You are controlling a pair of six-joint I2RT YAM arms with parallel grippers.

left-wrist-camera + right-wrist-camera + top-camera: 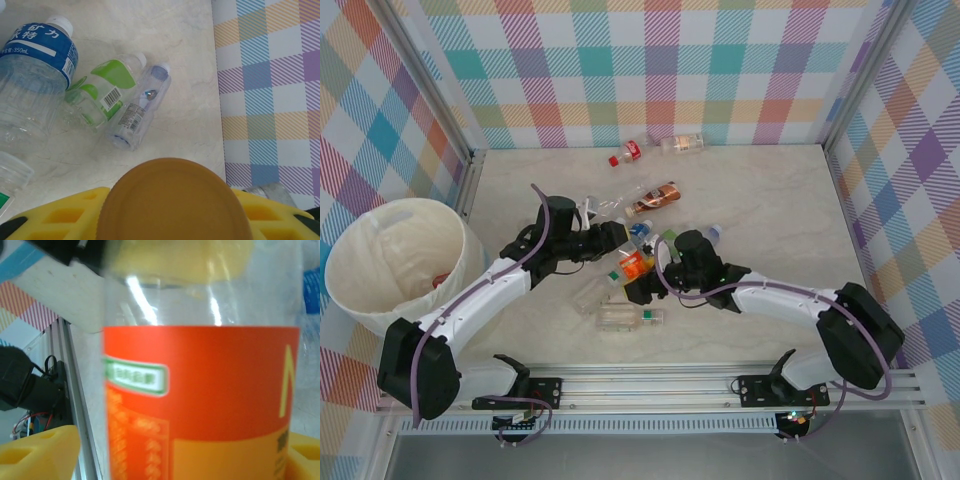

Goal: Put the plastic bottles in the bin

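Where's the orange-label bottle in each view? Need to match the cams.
Top external: orange-label bottle mid-table, in the bottle cluster.
Left wrist: probably its brown-orange cap, seen end-on at bottom centre.
Right wrist: its orange label close up, across the centre.
Shared landmark: plaid wall.

The bottles (pixel 132 117) are clear, glossy plastic with shiny labels. The tabletop (pixel 770 200) looks smooth and marbled; the bin (pixel 380 250), matt.
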